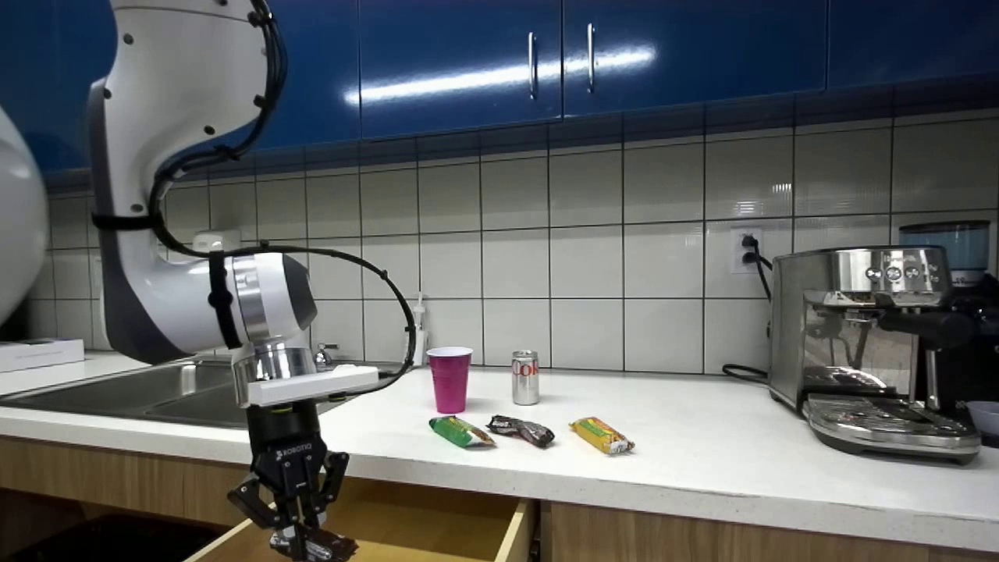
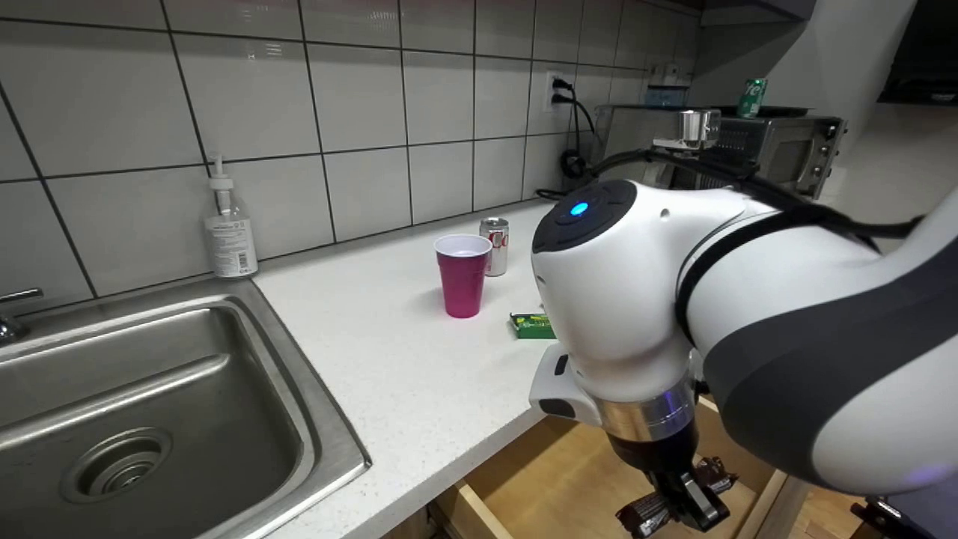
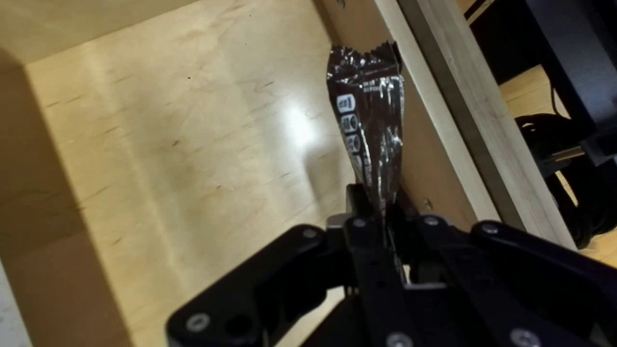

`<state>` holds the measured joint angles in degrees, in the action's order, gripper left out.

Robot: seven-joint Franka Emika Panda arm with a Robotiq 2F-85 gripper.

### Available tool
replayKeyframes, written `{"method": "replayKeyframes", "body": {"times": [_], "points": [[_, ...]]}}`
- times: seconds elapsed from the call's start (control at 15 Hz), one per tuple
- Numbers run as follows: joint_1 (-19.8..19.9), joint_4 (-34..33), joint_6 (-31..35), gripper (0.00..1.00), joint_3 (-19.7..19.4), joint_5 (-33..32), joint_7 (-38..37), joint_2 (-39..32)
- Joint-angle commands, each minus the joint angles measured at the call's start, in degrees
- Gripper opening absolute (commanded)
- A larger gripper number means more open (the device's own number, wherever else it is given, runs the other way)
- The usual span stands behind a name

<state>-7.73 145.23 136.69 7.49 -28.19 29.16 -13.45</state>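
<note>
I Am Holding One Brown Snack Bar (image 3: 368, 111) over One Drawer (image 3: 183, 144)

My one pincer (image 3: 381, 212) is clamping on the bar, its two jaws pressing in from either side; in the wrist view one crimped end is sticking out past them. The bar is hanging above the drawer's wooden bottom, the drawer standing pulled out under the counter (image 1: 702, 460); whether the bar is dipping below its rim, I cannot tell.

On the counter, three more wrapped snacks are lying: one green snack (image 1: 460, 432), one dark snack (image 1: 521, 430) and one yellow snack (image 1: 602, 435), the dark one resting between the other two. Behind them, one pink cup (image 1: 450, 382) and one silver can (image 1: 525, 378) are standing upright, near each other. Farther along, one coffee machine (image 1: 788, 328) is sitting on the counter. Toward the opposite end I am seeing one sink (image 2: 322, 419) set into the counter, with one soap bottle (image 2: 230, 243) standing by its back corner. In an exterior view one green can (image 2: 752, 97) is standing above one small oven (image 2: 792, 153). Two silver handles (image 1: 533, 66) are showing on the blue cupboards (image 1: 453, 39) overhead.
</note>
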Motion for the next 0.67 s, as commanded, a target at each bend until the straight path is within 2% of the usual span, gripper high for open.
{"method": "replayKeyframes", "body": {"times": [0.0, 0.6], "points": [[-0.2, -2.9, 1.6, 0.04, -0.6, -3.2, -2.2, -4.0], [-0.6, -6.3, 6.2, 0.04, -2.2, -7.6, -4.0, -11.8]]}}
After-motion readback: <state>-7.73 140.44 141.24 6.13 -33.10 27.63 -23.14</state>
